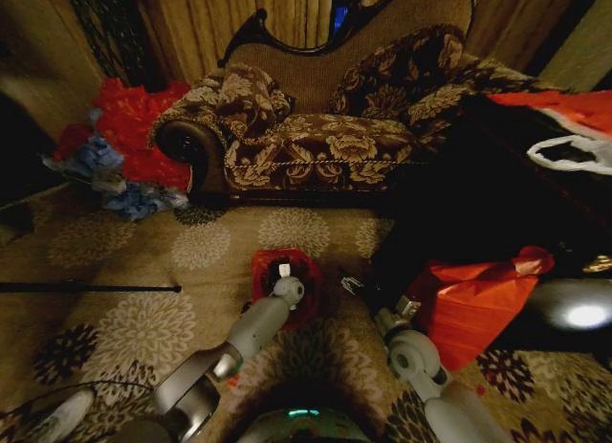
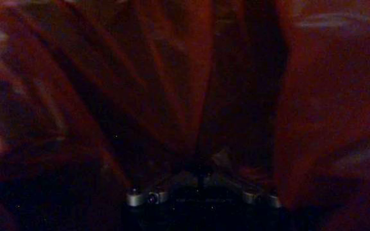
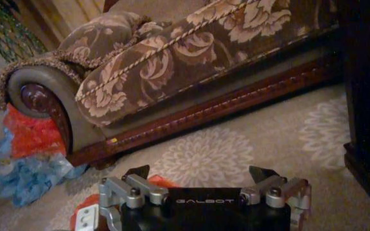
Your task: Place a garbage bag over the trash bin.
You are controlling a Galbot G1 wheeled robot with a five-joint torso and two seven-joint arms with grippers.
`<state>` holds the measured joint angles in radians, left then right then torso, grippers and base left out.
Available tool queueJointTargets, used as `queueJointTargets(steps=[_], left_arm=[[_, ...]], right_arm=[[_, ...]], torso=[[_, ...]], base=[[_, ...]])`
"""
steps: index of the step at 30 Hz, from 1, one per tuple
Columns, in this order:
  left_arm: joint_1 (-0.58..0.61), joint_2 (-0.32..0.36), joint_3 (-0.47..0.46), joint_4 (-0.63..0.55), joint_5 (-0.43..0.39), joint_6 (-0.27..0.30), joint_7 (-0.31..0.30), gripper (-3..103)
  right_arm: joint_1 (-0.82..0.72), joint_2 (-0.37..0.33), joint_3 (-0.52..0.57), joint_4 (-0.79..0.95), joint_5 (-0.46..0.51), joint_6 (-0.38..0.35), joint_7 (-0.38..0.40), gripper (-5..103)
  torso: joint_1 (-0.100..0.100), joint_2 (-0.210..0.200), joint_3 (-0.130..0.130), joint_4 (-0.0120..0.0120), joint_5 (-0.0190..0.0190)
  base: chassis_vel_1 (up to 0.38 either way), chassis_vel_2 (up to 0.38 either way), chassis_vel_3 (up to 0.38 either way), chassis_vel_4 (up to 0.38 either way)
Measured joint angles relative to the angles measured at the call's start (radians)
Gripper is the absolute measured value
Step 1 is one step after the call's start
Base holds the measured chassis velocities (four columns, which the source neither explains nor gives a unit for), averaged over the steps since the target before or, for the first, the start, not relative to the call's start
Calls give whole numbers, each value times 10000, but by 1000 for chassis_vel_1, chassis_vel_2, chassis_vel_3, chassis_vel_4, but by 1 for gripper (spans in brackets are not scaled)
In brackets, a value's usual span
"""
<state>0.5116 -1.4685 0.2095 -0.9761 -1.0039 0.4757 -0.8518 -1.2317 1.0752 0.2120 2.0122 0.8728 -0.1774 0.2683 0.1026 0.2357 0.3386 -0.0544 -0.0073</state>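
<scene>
On the floral carpet before the sofa (image 1: 325, 127), the left gripper (image 1: 283, 271) reaches down into the garbage bag (image 1: 263, 268); red folds press around it in the wrist view, so its grip cannot be judged. The right gripper (image 3: 201, 174) hovers spread open beside it. The trash bin is hidden under the bag.

One sofa (image 1: 325, 118) at twelve o'clock, two cushions (image 1: 251, 97) on it, one heap of bags (image 1: 124, 146) at ten o'clock, perhaps one orange-red bundle (image 1: 473, 304) at four o'clock.
</scene>
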Motion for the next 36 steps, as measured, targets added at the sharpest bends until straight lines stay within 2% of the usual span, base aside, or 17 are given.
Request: queueJointTargets(steps=[5, 7, 8, 11, 14, 16, 21, 23, 29, 36], left_arm=[[-121, -335, -97, 180, -9, -66, 77, 0], [-445, -787, -364, 791, 251, -304, 367, 0], [-445, -787, -364, 791, 251, -304, 367, 0], [-864, -1194, -873, 1636, 896, -947, 1053, 0], [-948, -1264, -1104, 1776, 1173, -1045, 1135, 0], [-955, -1243, -1196, 1772, 1287, -1007, 1135, 0], [-546, -742, -1069, 1162, 1306, -473, 843, 0], [-225, -437, -883, 646, 1056, -181, 628, 0], [243, 151, -354, -211, 691, 214, 395, 0], [464, 161, -42, -594, 402, 377, 96, 0]], right_arm=[[66, -3, -132, -5, 1, -4, 6, 100], [87, -2, -263, 22, -3, -5, 21, 100], [87, -2, -263, 22, -3, -5, 21, 100], [56, -37, -354, 95, -31, -5, 41, 100], [30, -54, -369, 123, -48, -6, 69, 100], [18, -76, -372, 150, -51, -6, 92, 100], [13, -162, -405, 195, -54, -6, 132, 100], [21, -192, -453, 209, -56, -6, 146, 100], [7, -193, -511, 220, -84, 0, 164, 100], [-21, -73, -629, 222, -230, 27, 165, 100]], torso=[[0, 0, 0, 2, 0], [0, 0, 0, -1, 0], [0, 0, 0, -1, 0], [0, 0, 1, 1, 0], [1, 0, 0, -2, -1], [0, 0, 0, -2, 0], [0, 0, -1, 1, -2], [0, 0, -1, 1, -1], [0, 0, -2, 0, -2], [-1, 0, -1, 0, 0]], base=[[0, 0, 0, 0], [0, 0, 0, 0], [0, 0, 0, 0], [0, 0, 0, 0], [0, 0, 0, 0], [0, 0, 0, 0], [0, 0, 0, 0], [0, 0, 0, 0], [0, 0, 0, 0], [0, 0, 0, 0]])
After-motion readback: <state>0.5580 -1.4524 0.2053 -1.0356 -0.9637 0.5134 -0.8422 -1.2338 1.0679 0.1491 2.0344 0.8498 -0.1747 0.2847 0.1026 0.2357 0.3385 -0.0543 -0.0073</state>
